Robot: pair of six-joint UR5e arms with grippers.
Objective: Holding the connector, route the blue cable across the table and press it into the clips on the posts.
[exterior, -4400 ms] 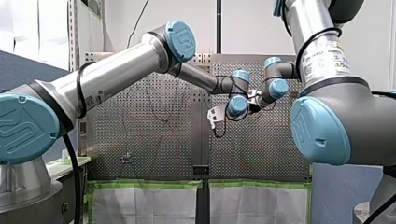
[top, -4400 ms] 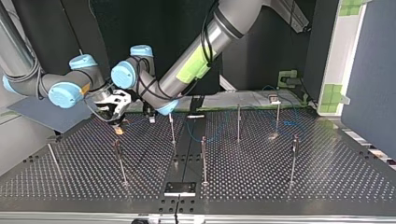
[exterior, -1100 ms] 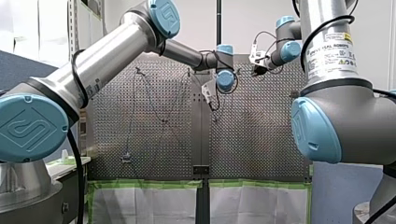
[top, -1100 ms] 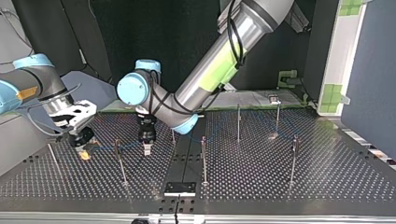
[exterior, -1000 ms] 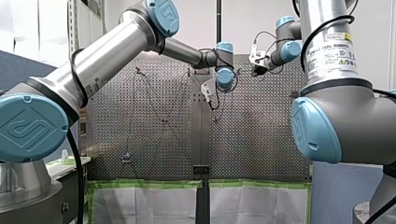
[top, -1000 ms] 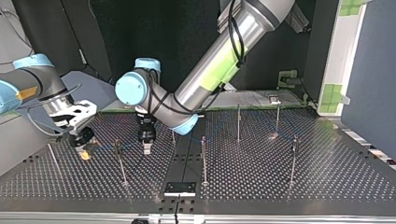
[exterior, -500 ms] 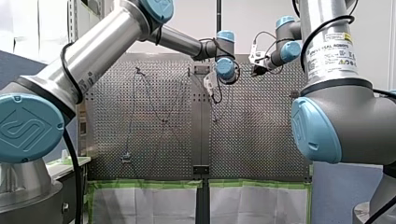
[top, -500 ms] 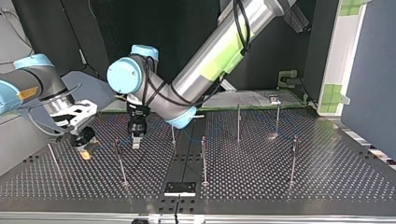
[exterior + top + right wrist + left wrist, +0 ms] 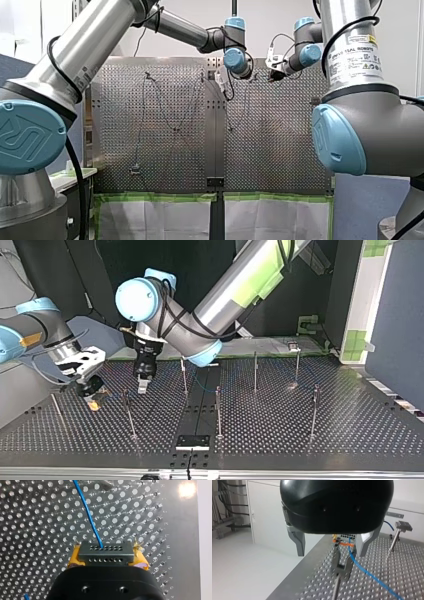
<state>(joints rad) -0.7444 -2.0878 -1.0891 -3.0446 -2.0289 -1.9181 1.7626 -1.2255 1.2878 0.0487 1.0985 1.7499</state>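
- Pads [image 9: 75, 560] (the yellow ones) on my right gripper [image 9: 107, 560] are clamping the connector [image 9: 104, 552] from both sides. The jaws are closed to its width and are holding nothing else.
- Cable [image 9: 87, 510] is leaving the connector's far face and running away low over the table [image 9: 37, 517].
- My left gripper [image 9: 331, 553] is hanging with its metal fingers [image 9: 298, 542] spread wide and gripping nothing.
- Ahead of it, between those fingers, a post [image 9: 335, 587] is standing with a forked clip [image 9: 342, 568] on top.
- In the left wrist view the cable is passing just beside that clip, not visibly inside it.
- In the top view the connector end is sitting low near the table's left side, so the carry across is looking largely done, as I judge it.
- Pressing the cable into this clip is looking like the work left; whether the other posts' clips are holding it, I cannot tell.
- A label [image 9: 356, 50] on my right arm [image 9: 360, 125] is reading "UNIVERSAL ROBOTS" in the front view.
- Small letters [image 9: 168, 547] are running along the table's edge beside the connector (K, L and M among them).
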